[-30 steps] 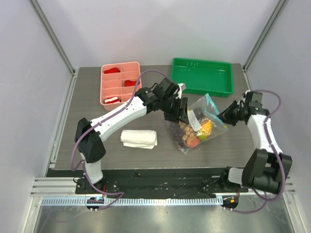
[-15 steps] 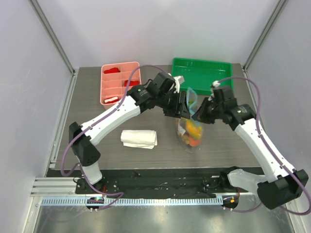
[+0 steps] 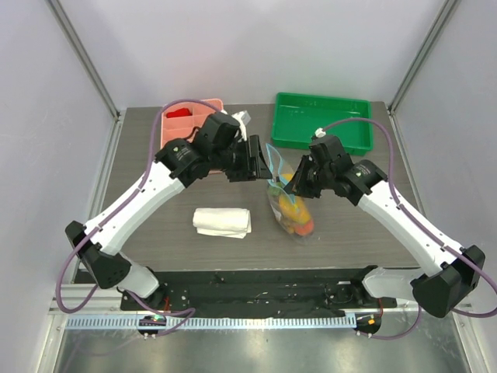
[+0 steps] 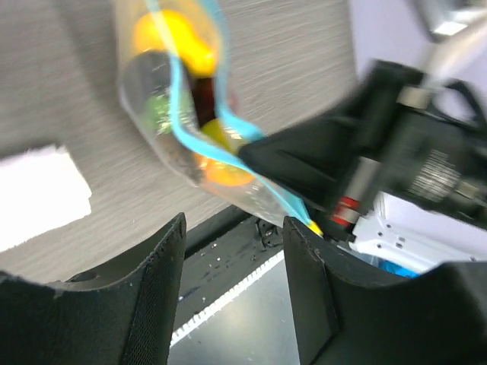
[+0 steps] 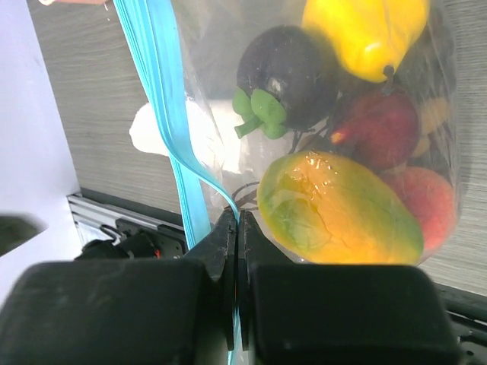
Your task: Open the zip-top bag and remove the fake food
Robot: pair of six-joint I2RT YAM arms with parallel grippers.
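Shifted since a second ago: zip-top bag (image 3: 290, 203), then lying spread on the surface (image 3: 353, 229) in front of the green tray (image 3: 322, 129), now hanging upright in front of that tray's near left corner, its bottom low over the surface; whether it touches cannot be told. Half a second ago it hung slightly further right, under the tray's left half; both arms have since carried leftward with it. Right end effector (image 3: 290, 185): jaws pressed together on the light-blue zip strip (image 5: 163, 114), the strip running between the fingertips in the right wrist view; positioned in front of the tray's left corner, having come in from the right edge of the surface. Left end effector (image 3: 266, 165): fingers standing moderately apart with nothing seen between them, the bag lying beyond the tips in the left wrist view; just left of the tray's near left corner, close beside the top of the bag. Fake food (image 5: 335, 209): all inside the bag, bunched at the lower end; one yellow piece, one dark purple piece with a green cap, red pieces, one orange-and-green piece. Pink tray (image 3: 203, 104): left of the green tray, now largely covered by the left arm. White cloth (image 3: 222, 221): folded, unmoved, well in front and left of the green tray.
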